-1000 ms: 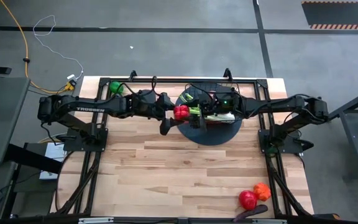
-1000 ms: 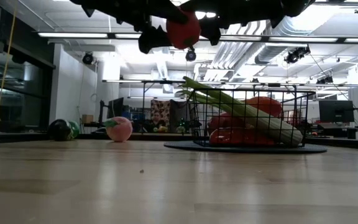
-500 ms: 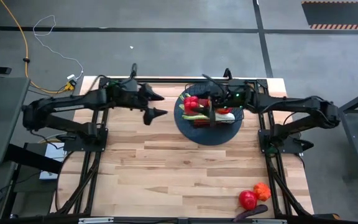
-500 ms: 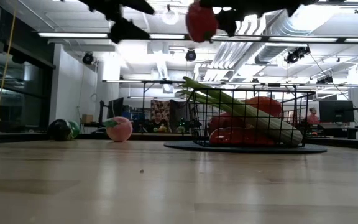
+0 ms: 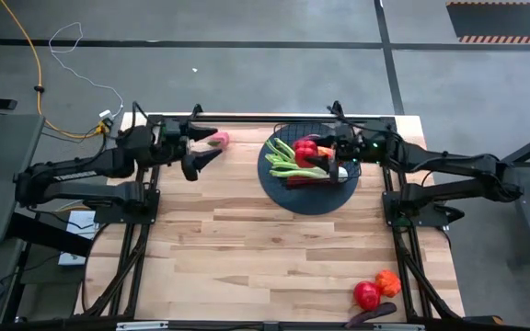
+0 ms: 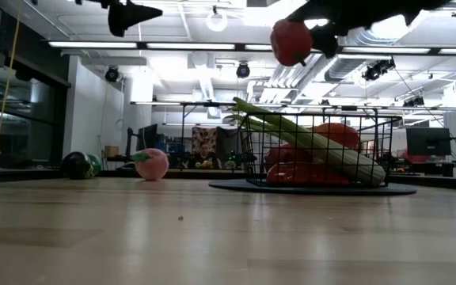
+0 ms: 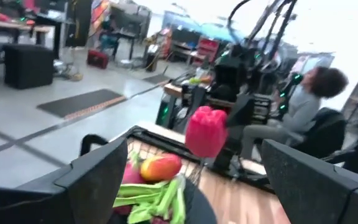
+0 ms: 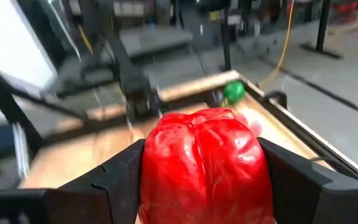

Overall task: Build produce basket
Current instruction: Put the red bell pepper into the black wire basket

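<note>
Handover complete: 1 second ago both arms met over the left edge of the basket [image 5: 339, 188] with the red pepper [image 6: 291, 41] between them; now the right gripper [image 5: 331, 152] alone carries it, fingers clamped on either side of the pepper, as the right wrist view confirms. The pepper hangs above the basket, clear of the rim, over the celery [image 6: 323, 146] and the red and orange pieces already inside. The left gripper [image 5: 201, 147] has pulled back to the far left of the worktop [image 5: 274, 257], fingers spread wide and empty, with the pink dragon fruit [image 5: 219, 140] lying on the table far below them. The basket sits on its dark disc at the far centre-right of the worktop. Judgement: the pepper is not yet positioned for release into the basket. Outstanding produce: the dragon fruit, a green piece [image 8: 234, 91] at the far left edge, and a red piece [image 5: 367, 295], an orange piece [image 5: 387, 282] and the dark eggplant [image 5: 372, 315] at the near right corner.
</note>
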Controlling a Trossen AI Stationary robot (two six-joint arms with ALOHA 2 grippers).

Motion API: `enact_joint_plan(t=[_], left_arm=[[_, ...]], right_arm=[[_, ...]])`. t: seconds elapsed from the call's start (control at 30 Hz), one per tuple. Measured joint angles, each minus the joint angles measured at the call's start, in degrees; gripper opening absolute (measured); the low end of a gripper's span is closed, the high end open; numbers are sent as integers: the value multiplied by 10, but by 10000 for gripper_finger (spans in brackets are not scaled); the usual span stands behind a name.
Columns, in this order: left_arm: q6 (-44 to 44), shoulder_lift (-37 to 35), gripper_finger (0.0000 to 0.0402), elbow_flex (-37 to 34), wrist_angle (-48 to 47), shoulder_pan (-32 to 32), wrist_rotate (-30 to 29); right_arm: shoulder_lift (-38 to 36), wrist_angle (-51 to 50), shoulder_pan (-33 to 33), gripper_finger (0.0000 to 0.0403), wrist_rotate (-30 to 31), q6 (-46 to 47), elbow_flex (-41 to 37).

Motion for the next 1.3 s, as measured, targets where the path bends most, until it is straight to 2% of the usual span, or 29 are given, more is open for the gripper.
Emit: enact_joint_plan(t=[0.17, 0.23, 0.5, 0.7, 0.87, 1.1, 1.2, 1.3], left_arm=[[20, -7, 356, -30, 48, -15, 2], [32, -5, 356, -30, 52, -18, 2], [39, -4, 355, -30, 53, -21, 2], [65, -4, 355, -30, 53, -21, 2], [56, -4, 355, -30, 52, -21, 2], [55, -4, 355, -30, 52, -21, 1], [55, -4, 355, -30, 51, -21, 0], [55, -4, 355, -30, 51, -21, 0]], right_arm=[[-44, 196, 0, 258, 32, 55, -97], [-54, 237, 0, 259, 46, 59, -114], [-56, 241, 0, 259, 46, 41, -103], [-56, 195, 0, 259, 43, 30, -86], [-56, 89, 0, 259, 56, 27, -49], [-27, -291, -48, 259, 255, -28, 119], [9, -408, -90, 259, 267, -64, 170], [51, -461, -127, 259, 258, -84, 193]])
